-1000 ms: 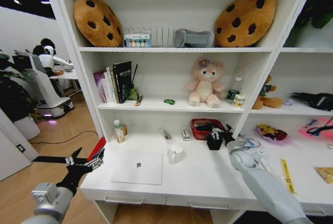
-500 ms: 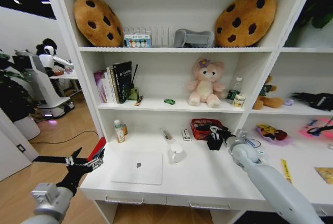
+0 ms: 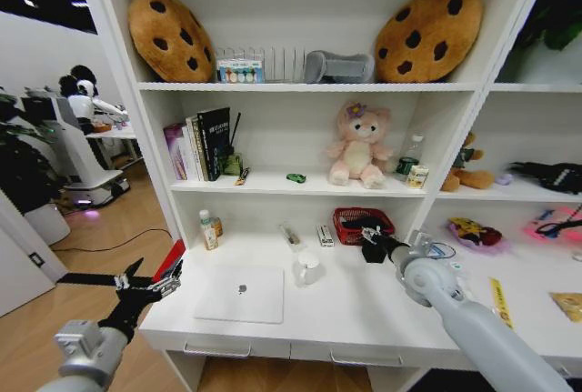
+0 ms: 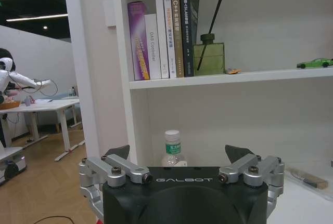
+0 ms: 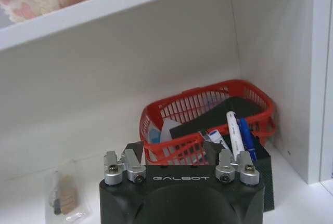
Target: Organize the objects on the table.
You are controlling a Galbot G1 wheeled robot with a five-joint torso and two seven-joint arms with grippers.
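Note:
A silver laptop (image 3: 240, 293) lies shut on the white table (image 3: 364, 312), near its front left. My right gripper (image 3: 371, 236) hangs over the back of the table at a black pen holder (image 5: 261, 169) that stands in front of a red basket (image 5: 200, 116). Its jaws are partly open and closing. White and blue pens (image 5: 240, 136) stick up from the holder beside one finger. A tiny green toy car (image 3: 296, 177) and a small can (image 3: 417, 176) sit on the shelf above. My left gripper (image 3: 150, 276) stays open off the table's left end.
A white cup (image 3: 306, 268) stands right of the laptop, and a small bottle (image 3: 208, 229) at the back left. Two small packets (image 3: 291, 236) lie near the back wall. Books (image 4: 161, 31) and a pink plush (image 3: 358, 146) fill the shelf overhead. Yellow and pink items lie on the right desk section (image 3: 502, 306).
My right gripper has moved left and toward the back wall, from beside the pen holder to over it at the red basket. The left arm has not moved.

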